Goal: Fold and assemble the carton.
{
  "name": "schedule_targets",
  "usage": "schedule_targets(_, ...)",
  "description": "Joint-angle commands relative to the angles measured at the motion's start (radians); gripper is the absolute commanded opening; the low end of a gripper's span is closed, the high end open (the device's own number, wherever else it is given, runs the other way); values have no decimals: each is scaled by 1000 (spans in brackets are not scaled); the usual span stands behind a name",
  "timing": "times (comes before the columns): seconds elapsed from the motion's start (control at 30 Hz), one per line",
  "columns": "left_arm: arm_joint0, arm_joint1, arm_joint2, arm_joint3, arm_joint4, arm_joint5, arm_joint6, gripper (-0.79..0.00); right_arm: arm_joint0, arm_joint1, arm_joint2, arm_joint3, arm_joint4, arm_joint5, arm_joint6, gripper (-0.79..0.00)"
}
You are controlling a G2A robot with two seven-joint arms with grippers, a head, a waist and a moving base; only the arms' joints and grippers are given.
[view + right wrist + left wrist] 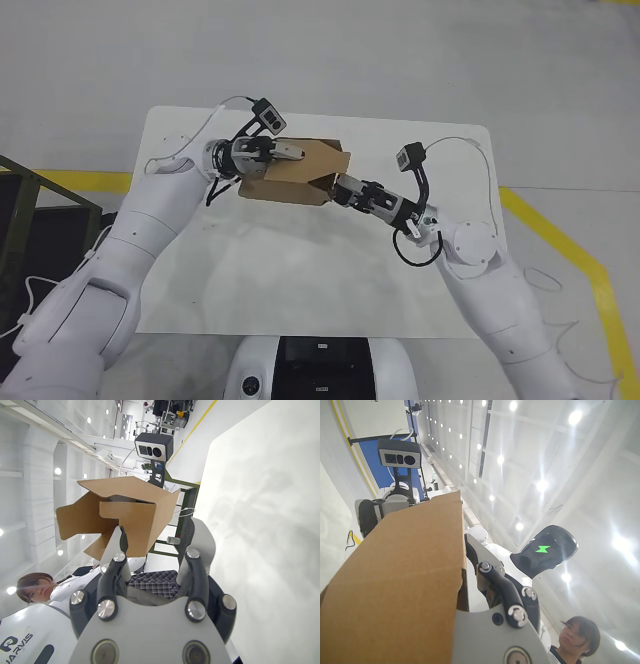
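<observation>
Top view: the carton (300, 172) sits over the white table (300, 280), between both grippers. Left wrist view: the left gripper (463, 556) seems clamped on a carton wall. Right wrist view: the right gripper (155, 535) is spread wide, with one fingertip (123, 540) touching a flap.

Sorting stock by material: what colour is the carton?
The carton is plain brown; right wrist view.

Bright, even light comes from rows of round ceiling lamps (541, 485), which flare into star-shaped streaks in the left wrist view. The white counter (300, 270) reads almost washed out, with only a faint, soft-edged shadow under the carton (300, 170). Both wrist views bow straight lines toward their edges.
</observation>
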Motion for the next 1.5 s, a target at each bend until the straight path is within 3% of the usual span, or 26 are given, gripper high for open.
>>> schedule_targets(0.0,-3,1,11,1,-6,-2,0,-785,10,-2,-10,6,1,-1,5,-342)
schedule_targets(0.4,-32,3,57,9,-22,-4,0,-785,44,-12,-53,31,-2,5,20,-400)
schedule_targets(0.6,-43,5,79,11,-23,0,0,-785,52,-13,-58,38,-7,10,22,-493)
schedule_targets(1.17,-68,32,137,-1,-2,4,0,-785,61,-15,-69,42,-17,44,39,-493)
schedule_targets(1.3,-78,37,153,-4,12,-1,0,-785,64,-15,-77,42,-32,51,41,-588)
schedule_targets(1.37,-84,40,161,-5,20,-3,0,-785,66,-15,-78,41,-39,53,39,-754)
schedule_targets(1.47,-91,44,173,-9,25,-5,0,-785,65,-15,-77,39,-50,56,34,-785)
